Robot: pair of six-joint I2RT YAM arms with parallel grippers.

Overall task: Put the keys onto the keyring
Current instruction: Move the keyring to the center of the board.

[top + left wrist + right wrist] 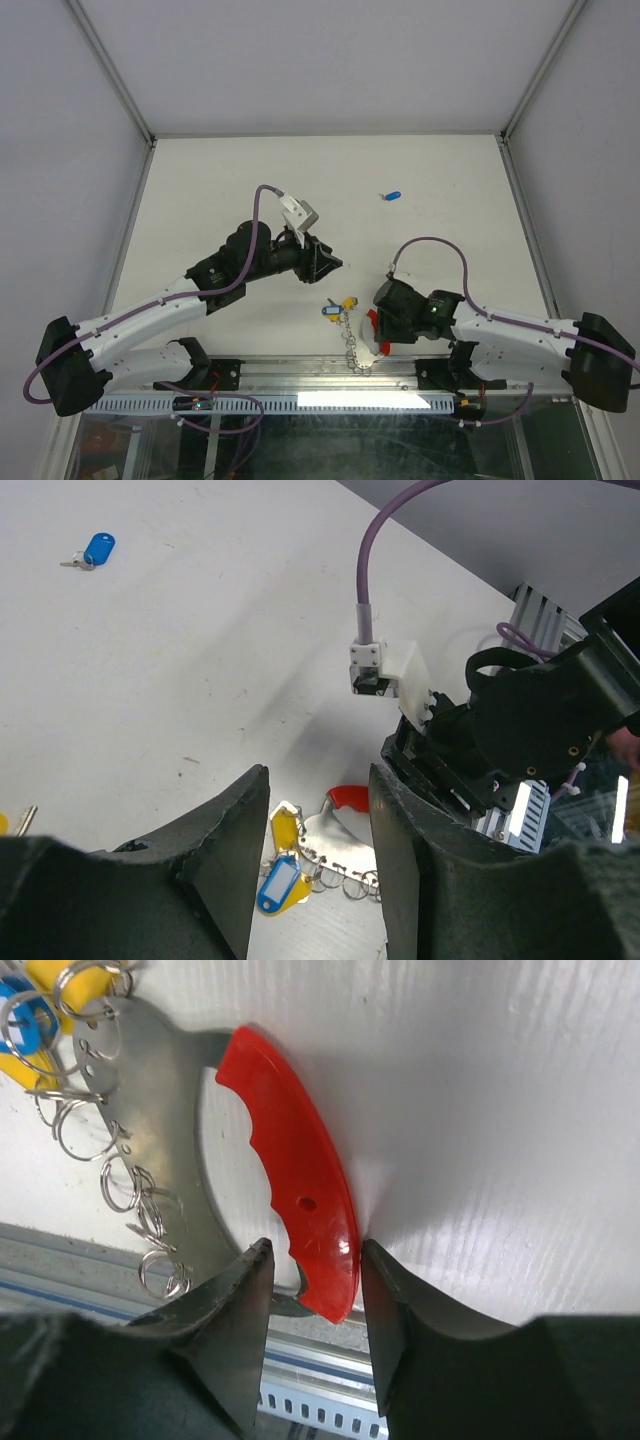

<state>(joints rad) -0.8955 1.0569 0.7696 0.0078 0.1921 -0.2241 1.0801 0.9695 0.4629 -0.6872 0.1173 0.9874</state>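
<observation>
The keyring (352, 345) lies near the table's front edge, a grey metal plate (338, 838) with small rings and a red curved strip (290, 1160). Two yellow-capped keys (284, 830) and a blue-capped key (279, 886) hang on it. One loose blue key (392, 195) lies far back, and a yellow key (22, 819) shows at the left wrist view's edge. My left gripper (318, 772) hovers open above the keyring, holding nothing. My right gripper (316, 1248) straddles the red strip's lower tip. Its right finger (392, 1305) touches the edge, and a gap separates its left finger (238, 1305) from the strip.
An aluminium rail (330, 375) runs along the table's front edge just below the keyring. The right arm's black wrist (530, 730) with its white camera block and purple cable (385, 670) stands close to my left gripper. Grey enclosure walls surround the white table (250, 190).
</observation>
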